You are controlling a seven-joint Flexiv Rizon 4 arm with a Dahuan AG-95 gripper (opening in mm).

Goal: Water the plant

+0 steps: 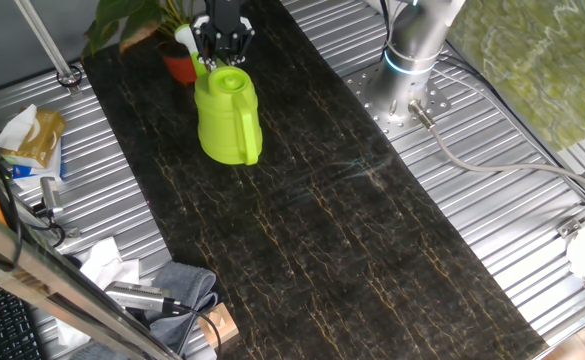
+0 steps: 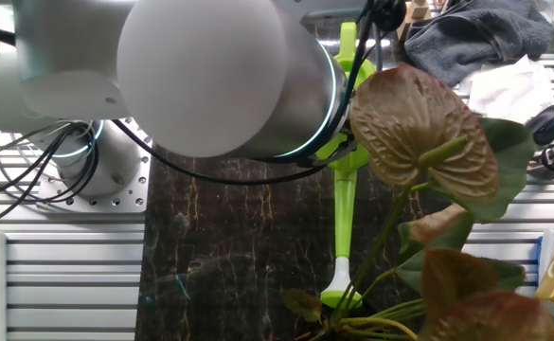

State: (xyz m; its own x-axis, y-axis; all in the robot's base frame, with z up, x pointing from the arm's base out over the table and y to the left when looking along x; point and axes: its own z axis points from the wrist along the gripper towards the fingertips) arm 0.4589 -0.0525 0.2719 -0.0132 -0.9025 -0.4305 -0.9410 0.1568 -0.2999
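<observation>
The plant (image 1: 122,22), with broad green and reddish-brown leaves (image 2: 419,128), stands in a small orange-red pot (image 1: 180,68) at the far end of the dark mat. A lime-green watering can (image 1: 229,115) is held up in the air right beside the pot. Its long spout (image 2: 345,208) reaches toward the plant, and the white rose (image 2: 338,284) ends close to the stems at the plant's base. My gripper (image 1: 222,62) comes down at a slant onto the top of the can and appears shut on its upper handle. In the other fixed view the arm hides the gripper.
The arm's base (image 1: 412,60) is bolted to the right of the mat, with a grey cable (image 1: 492,165) trailing from it. The large elbow joint (image 2: 210,76) fills the other view. A paper bag (image 1: 32,135), tissues and a grey cloth (image 1: 177,290) lie at the left.
</observation>
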